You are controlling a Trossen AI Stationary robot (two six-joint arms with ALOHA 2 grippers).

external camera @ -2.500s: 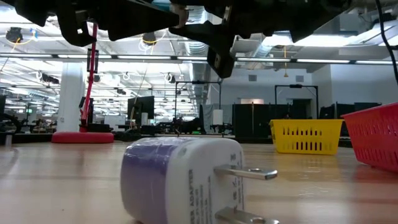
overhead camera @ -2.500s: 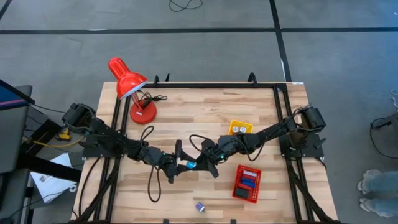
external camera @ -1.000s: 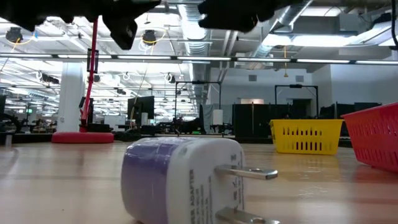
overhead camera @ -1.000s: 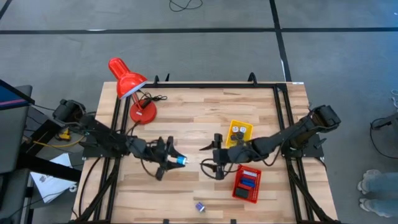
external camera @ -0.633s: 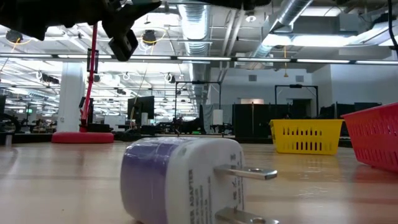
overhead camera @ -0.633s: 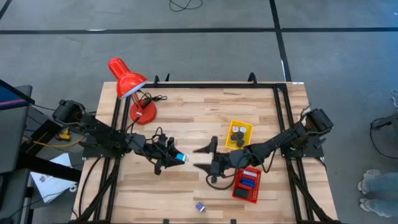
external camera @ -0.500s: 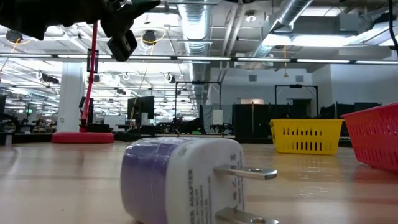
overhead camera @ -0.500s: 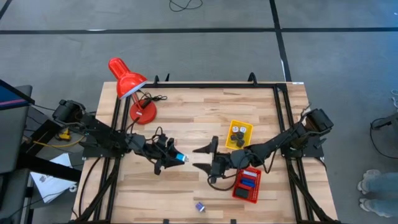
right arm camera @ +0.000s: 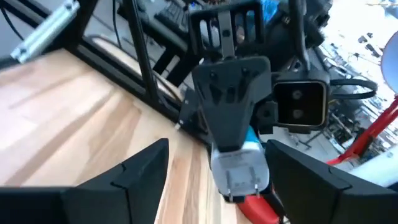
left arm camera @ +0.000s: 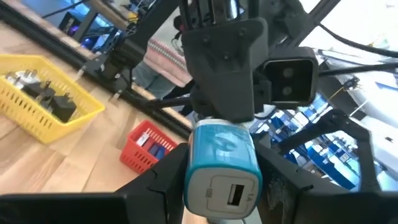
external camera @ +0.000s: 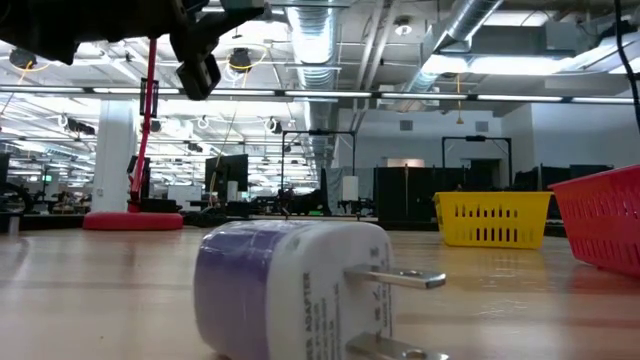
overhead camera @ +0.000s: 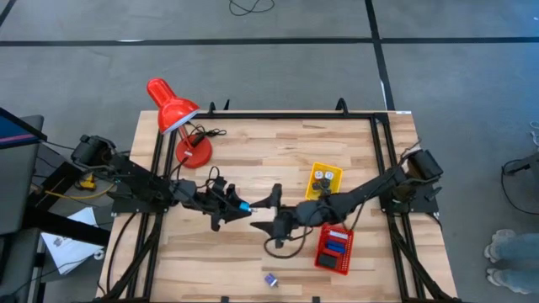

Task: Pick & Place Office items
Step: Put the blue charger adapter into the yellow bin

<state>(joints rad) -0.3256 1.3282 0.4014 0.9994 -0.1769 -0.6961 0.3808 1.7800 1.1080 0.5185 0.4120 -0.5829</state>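
- Over the middle of the tabletop [overhead camera: 278, 160] the left gripper [overhead camera: 238, 206] holds a light-blue adapter [overhead camera: 244, 205], clamped between its fingers.
- The right gripper [overhead camera: 268, 215] faces it, jaws spread, tips just beside the adapter.
- A yellow tray [overhead camera: 324, 180] holds dark pieces; a red mesh basket [overhead camera: 334, 248] sits nearer the front edge.
- A purple-and-white plug [overhead camera: 270, 279] lies at the front edge.
- A red desk lamp [overhead camera: 175, 114] stands at the back left corner.
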